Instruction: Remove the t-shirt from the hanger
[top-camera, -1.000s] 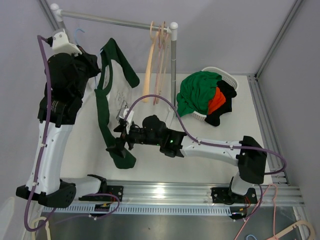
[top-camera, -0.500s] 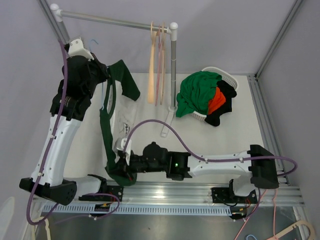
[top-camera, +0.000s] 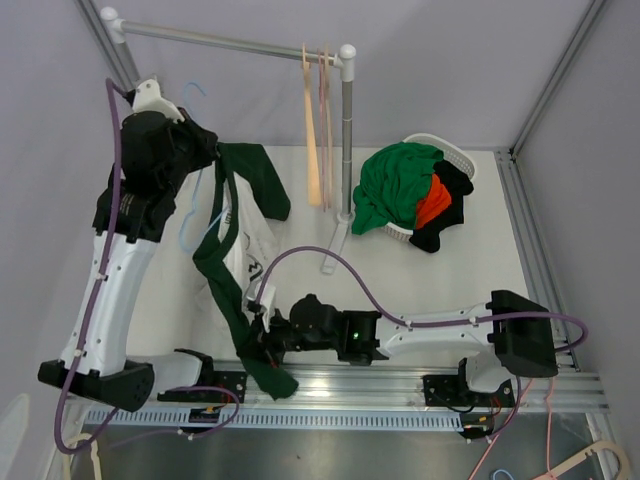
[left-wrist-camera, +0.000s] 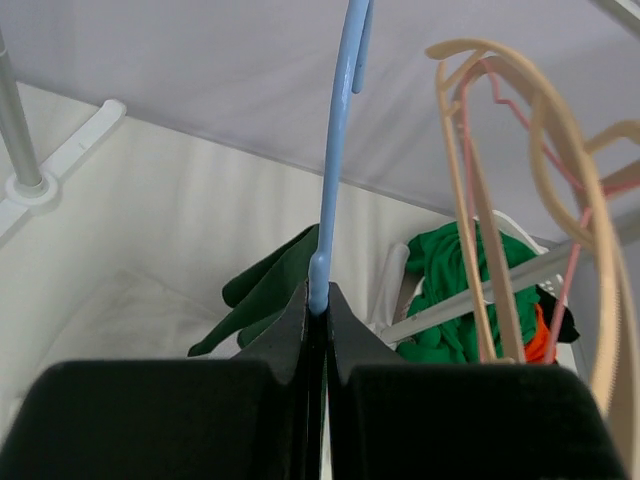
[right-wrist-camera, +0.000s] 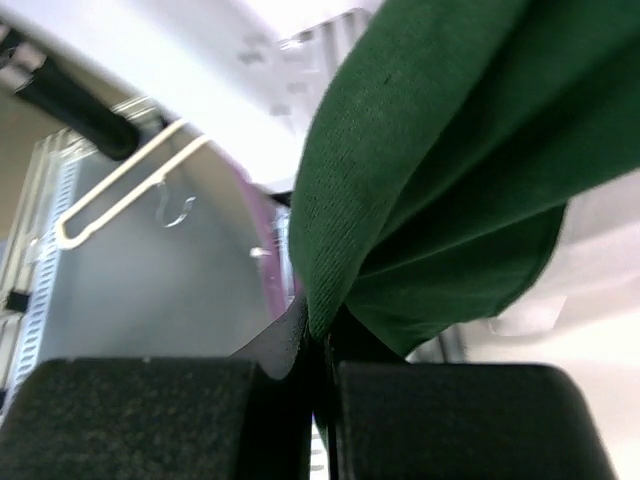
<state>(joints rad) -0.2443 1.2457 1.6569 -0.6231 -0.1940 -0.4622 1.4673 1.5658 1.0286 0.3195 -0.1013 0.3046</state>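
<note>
A dark green and white t-shirt (top-camera: 225, 268) hangs stretched from a light blue hanger (top-camera: 188, 222) at the left of the table. My left gripper (top-camera: 207, 150) is held high near the rack's left end, shut on the hanger's neck (left-wrist-camera: 335, 150); its fingertips (left-wrist-camera: 318, 300) pinch the blue plastic. My right gripper (top-camera: 258, 345) is low by the table's near edge, shut on a fold of the green cloth (right-wrist-camera: 430, 150), which rises out of its jaws (right-wrist-camera: 318, 335). The shirt runs taut between the two grippers.
Several peach hangers (top-camera: 315, 120) hang on the rack's rail beside its upright pole (top-camera: 347, 130). A white basket (top-camera: 447, 152) at the back right holds green, orange and black clothes. The pole's white foot rests mid-table. The metal base rail (top-camera: 350, 385) borders the near edge.
My right gripper has shut on the shirt's lower part and drawn it toward the near edge. The left arm has carried the hanger a little to the right, and the shirt has stretched out.
</note>
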